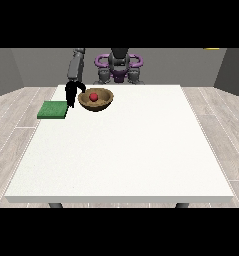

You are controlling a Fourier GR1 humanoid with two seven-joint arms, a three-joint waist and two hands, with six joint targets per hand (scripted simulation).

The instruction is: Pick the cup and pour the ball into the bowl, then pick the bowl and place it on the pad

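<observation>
Fingers (pixel 80 86) of the hand (pixel 71 92) at the view's left curl beside the bowl's (pixel 96 99) rim; whether they grip it is unclear. Ball (pixel 93 97) inside; pad (pixel 53 109) left of bowl.

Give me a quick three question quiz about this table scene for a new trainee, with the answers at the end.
1. True or false: the small red ball lies inside the round brown wooden bowl.
2. Which side of the bowl is the flat green square pad on in the front view? A) the view's left B) the view's right C) behind the bowl
3. Fill in: the black hand at the view's left is between the pad and the ____.

Key: 1 true; 2 A; 3 bowl. The bowl stands on the large white table, not yet on the pad.
</observation>
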